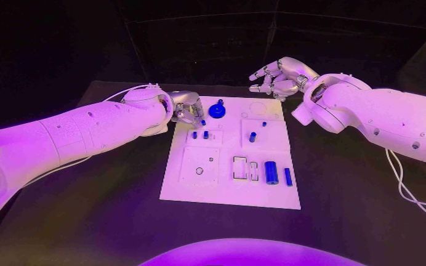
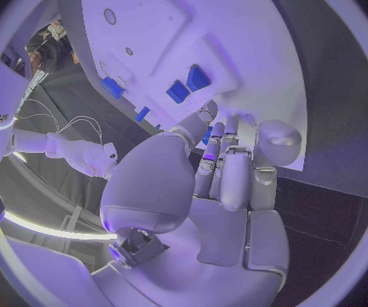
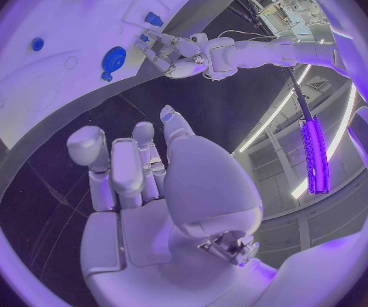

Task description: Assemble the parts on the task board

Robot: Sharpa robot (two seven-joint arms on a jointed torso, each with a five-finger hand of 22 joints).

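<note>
My hands flank the far end of the task board (image 1: 233,161).
Left hand (image 1: 184,107) curls over its far-left corner; hold unclear. Right hand (image 1: 282,76) hovers beyond, loosely spread, empty. Blue parts (image 1: 271,172) sit on board.

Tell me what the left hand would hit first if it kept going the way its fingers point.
Probably the small blue parts standing near the white task board's left edge; the left hand hovers just above them, fingers angled down. Depth is uncertain.

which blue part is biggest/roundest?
The blue knob at the board's far end, right of the left robot hand; the others are small pegs, a slim bar and a thick block.
</note>
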